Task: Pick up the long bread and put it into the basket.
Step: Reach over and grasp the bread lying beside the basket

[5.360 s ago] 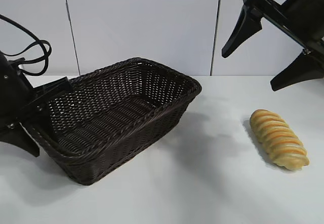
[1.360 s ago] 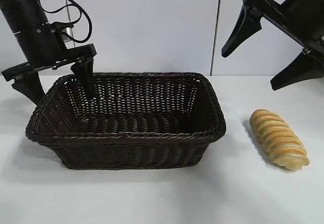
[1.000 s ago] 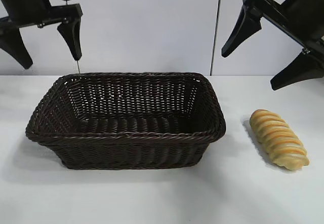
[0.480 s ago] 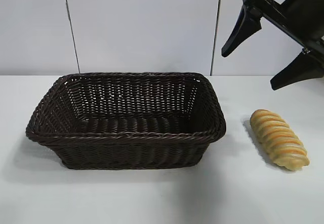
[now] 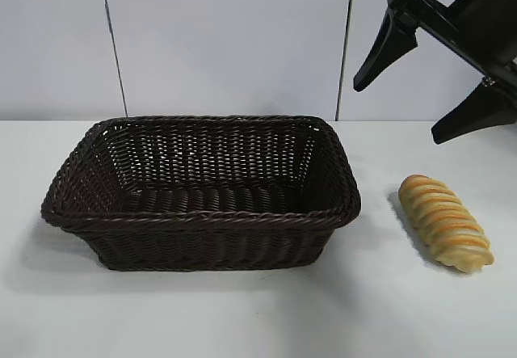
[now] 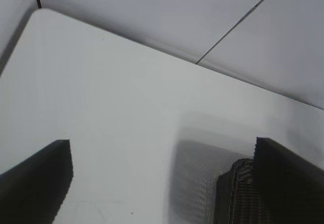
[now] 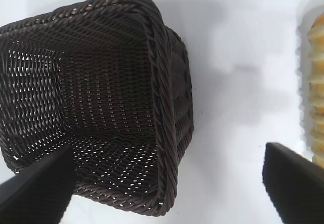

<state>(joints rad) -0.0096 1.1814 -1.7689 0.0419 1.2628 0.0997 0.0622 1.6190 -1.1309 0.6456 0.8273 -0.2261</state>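
1. We are seeing the long bread [image 5: 446, 222] lying flat on the white surface [image 5: 242, 309], well to the right of the basket [image 5: 202, 188] in the exterior view, touching neither it nor either arm.
2. Its long axis is running diagonally: one tapered end is pointing back toward the wall and slightly toward the basket, the other is pointing toward the camera and the surface's right edge.
3. The basket is sitting upright with its long side facing the camera, with nothing inside it; bare surface is lying between its right rim and the bread, with nothing standing in the way.
4. The right gripper [image 5: 428, 83] is hanging above and behind the bread, jaws spread wide and gripping nothing.
5. In the right wrist view we are looking down on the basket [image 7: 101, 107], with the bread [image 7: 316, 82] at the frame's edge.
6. The left gripper [image 6: 162, 183] is showing only in its own wrist view, jaws released wide and bare, with a corner of the basket [image 6: 235, 193] just beside one finger.
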